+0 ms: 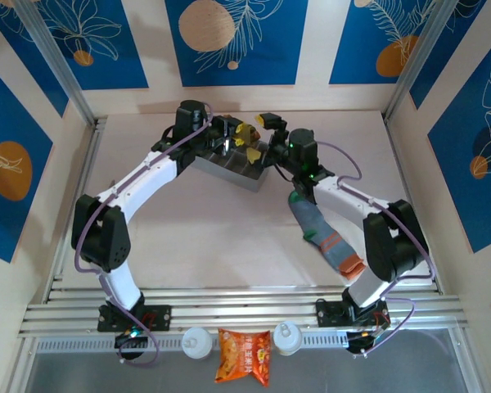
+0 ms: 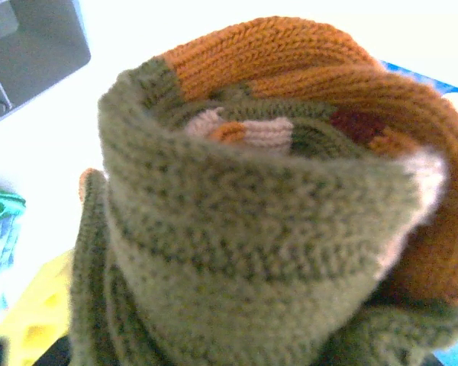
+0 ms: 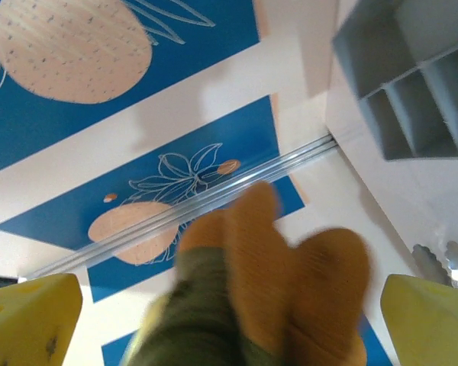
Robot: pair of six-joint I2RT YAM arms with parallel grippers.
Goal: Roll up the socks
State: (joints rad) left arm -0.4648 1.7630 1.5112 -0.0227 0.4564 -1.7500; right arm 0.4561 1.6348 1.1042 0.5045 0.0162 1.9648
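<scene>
- My left arm stretches over the grey tray (image 1: 229, 168), its pincer (image 1: 233, 141) clamped on the rolled olive-brown sock (image 2: 244, 229).
- My right pincer (image 1: 268, 123) hangs spread wide at the tray's far right corner.
- The grey-blue sock (image 1: 317, 228) lies flat, right of the tray.

No text can be read; the print on the snack packet (image 1: 244, 356) is too small.

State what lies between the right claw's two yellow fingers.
The olive-brown sock lies between the yellow fingers, its orange end towards the camera and blurred. The fingers stand wide apart. This shows in the right wrist view.
</scene>
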